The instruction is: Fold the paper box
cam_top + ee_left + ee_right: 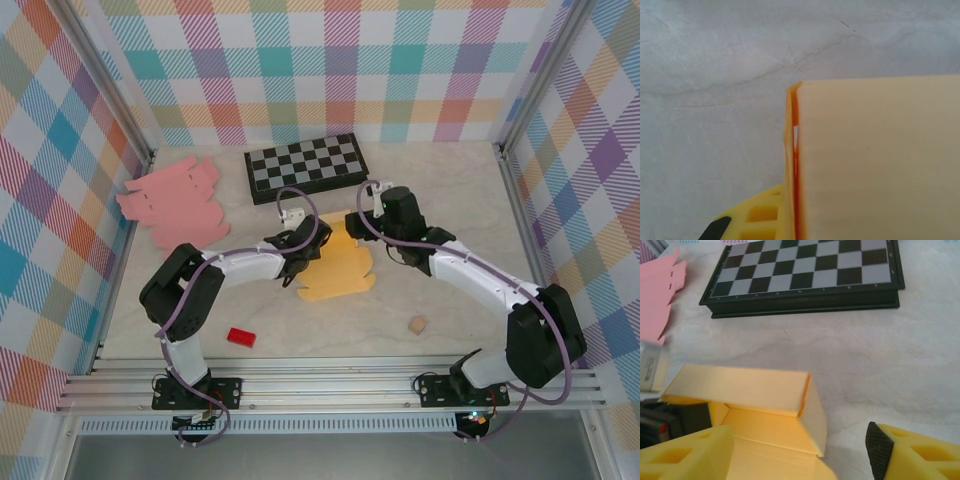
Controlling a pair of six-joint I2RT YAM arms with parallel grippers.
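Observation:
The yellow paper box (340, 268) lies partly folded in the middle of the table, its front flaps still flat. My left gripper (303, 257) is at its left side, shut on a raised side wall (875, 160). One yellow finger (752, 217) shows to the left of the pinched double edge; the other is hidden behind the paper. My right gripper (364, 221) hovers at the box's far right corner. It stands open (799, 440), with the raised back wall (740, 389) and the corner flap (815, 417) ahead of it and untouched.
A folding chessboard (305, 167) (805, 270) lies behind the box. A flat pink paper cutout (175, 205) (657, 290) lies at the back left. A red block (241, 337) and a small tan block (417, 324) sit near the front edge.

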